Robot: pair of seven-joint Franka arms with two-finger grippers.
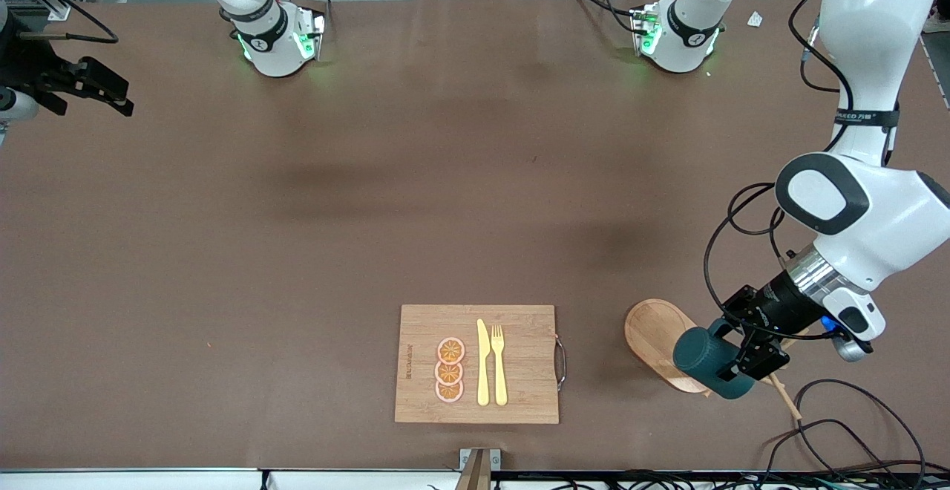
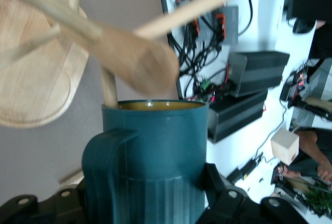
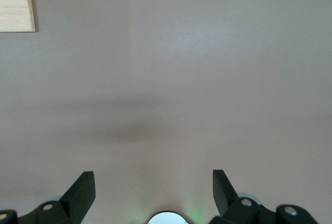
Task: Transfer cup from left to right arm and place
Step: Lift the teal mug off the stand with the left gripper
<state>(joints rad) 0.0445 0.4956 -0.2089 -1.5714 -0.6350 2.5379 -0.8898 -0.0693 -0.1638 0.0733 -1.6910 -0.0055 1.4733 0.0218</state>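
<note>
Cup (image 1: 703, 361) apparently in left gripper (image 1: 751, 362) fingers

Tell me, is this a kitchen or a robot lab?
Probably a robot lab. Two white arms are bolted to a brown table, cables trail off its edge, and the cutting board holds toy-like plastic cutlery.
</note>
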